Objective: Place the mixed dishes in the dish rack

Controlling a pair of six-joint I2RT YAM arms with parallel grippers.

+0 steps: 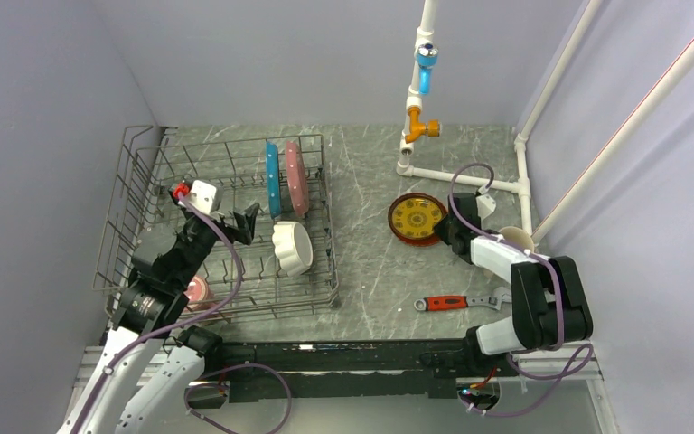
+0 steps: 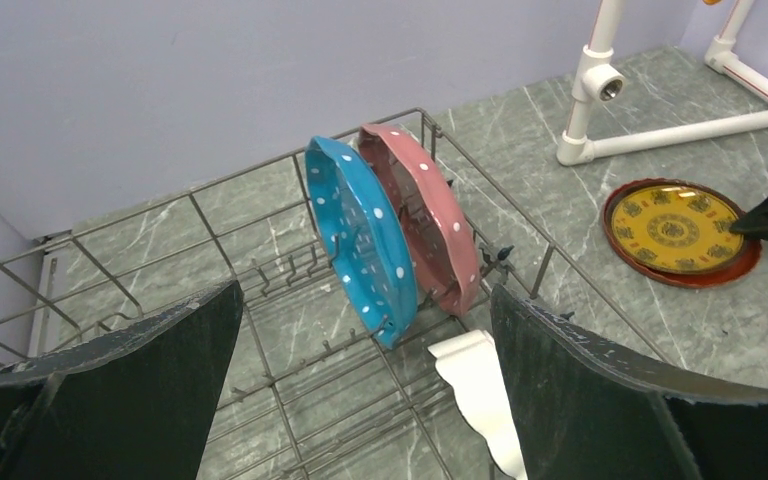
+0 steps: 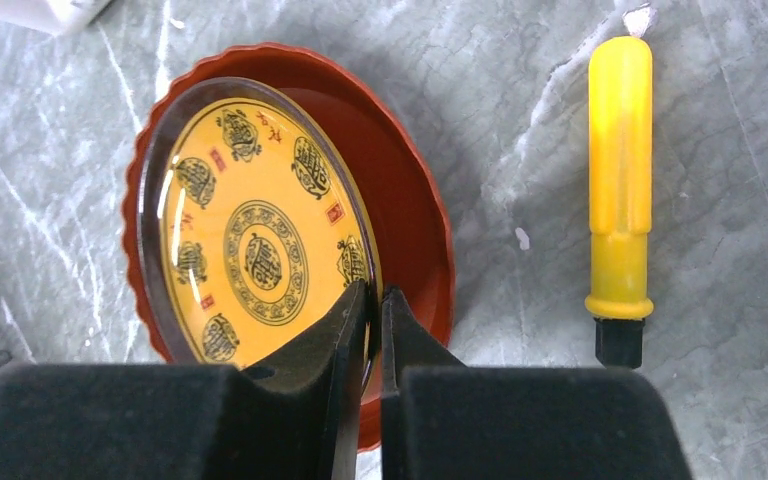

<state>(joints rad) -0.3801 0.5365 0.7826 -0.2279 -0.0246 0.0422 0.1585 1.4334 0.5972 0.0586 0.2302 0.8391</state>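
Pinching the yellow patterned plate (image 3: 250,240) at its four o'clock rim, the right hand (image 3: 373,300) is clenched. The plate lies on a red-brown one on the desk (image 1: 361,271), three o'clock of the rack (image 1: 330,244). The left hand (image 2: 363,300) hangs released above the rack. Such a shallow edge grip may slip on lifting.

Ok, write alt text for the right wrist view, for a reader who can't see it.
The right gripper pinches the lower-right rim of a yellow patterned plate stacked on a red-brown one, on a grey marbled table. A yellow screwdriver lies right of the plates, not touching them.
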